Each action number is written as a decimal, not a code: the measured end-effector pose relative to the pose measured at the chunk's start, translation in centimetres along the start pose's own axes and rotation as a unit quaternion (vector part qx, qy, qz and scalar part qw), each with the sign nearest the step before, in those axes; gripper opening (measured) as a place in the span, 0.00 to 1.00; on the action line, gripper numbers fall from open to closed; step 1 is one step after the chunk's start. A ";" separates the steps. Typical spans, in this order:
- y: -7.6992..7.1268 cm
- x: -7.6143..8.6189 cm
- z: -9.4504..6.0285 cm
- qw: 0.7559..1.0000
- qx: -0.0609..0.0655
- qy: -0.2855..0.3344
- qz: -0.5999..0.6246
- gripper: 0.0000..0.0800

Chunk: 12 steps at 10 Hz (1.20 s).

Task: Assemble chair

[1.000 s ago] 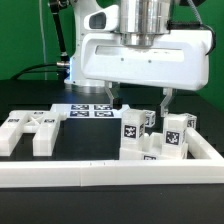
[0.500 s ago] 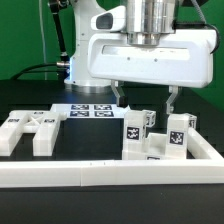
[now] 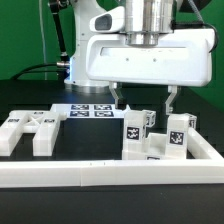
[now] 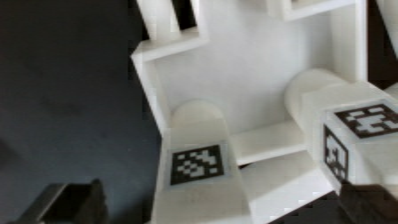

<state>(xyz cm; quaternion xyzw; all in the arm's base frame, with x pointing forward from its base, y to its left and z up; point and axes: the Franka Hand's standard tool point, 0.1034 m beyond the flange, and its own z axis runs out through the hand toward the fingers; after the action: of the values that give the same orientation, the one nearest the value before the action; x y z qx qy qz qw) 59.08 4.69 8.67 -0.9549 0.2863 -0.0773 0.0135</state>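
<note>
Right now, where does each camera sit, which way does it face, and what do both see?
Exterior view: off the robot, low outside the border rail, facing level across the table at the chair parts; shows the open gripper hanging above them.
Wrist view: on the wrist, looking down on two tagged posts; the gripper fingers show at the bottom corners.
Shared: apparently those tagged posts, under the gripper.

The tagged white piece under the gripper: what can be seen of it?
The chair piece is white, blocky plastic: two upright posts, each bearing a black-and-white square tag, on a flat slab. It stands on the black table at the exterior view's right, inside the white border rail. The open gripper hangs just above it.
</note>
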 end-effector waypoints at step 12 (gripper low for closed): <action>1.7 -0.1 0.2 0.997 -0.005 -0.004 -0.071 0.81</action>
<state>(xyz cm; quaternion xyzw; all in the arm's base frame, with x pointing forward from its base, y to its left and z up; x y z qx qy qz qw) 58.12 3.34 8.37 -0.9731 0.2186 -0.0732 0.0041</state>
